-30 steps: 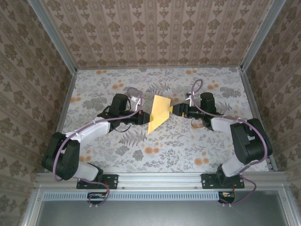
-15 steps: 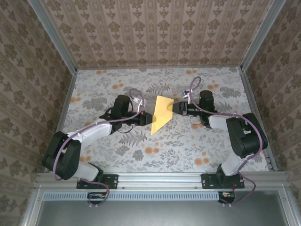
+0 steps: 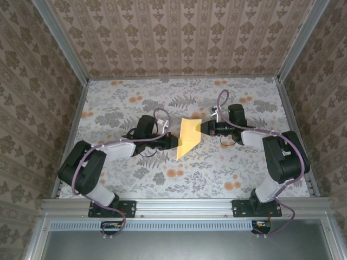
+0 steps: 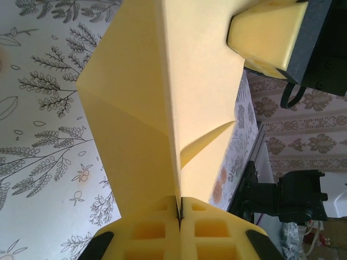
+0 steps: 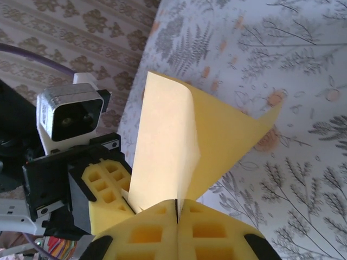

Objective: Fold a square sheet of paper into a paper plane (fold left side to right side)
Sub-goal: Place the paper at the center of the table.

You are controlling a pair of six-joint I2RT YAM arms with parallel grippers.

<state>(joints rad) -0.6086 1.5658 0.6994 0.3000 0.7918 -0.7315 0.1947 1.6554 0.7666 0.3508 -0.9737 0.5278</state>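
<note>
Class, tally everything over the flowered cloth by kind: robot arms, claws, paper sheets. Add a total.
Black-and-white robot arms: 2
Yellow-padded claws, left claw and right claw: 2
Folded yellow paper sheet: 1
Total: 5

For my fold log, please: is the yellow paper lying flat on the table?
No, the paper bends upward, pinched by the left gripper and right gripper.

A cloth [image 3: 135, 97] printed with grey ferns and orange flowers covers the tabletop [image 3: 255, 162]. Brown patterned walls [image 3: 179, 38] fill the top and sides of the frame. A metal rail [image 3: 184, 205] crosses the bottom.
</note>
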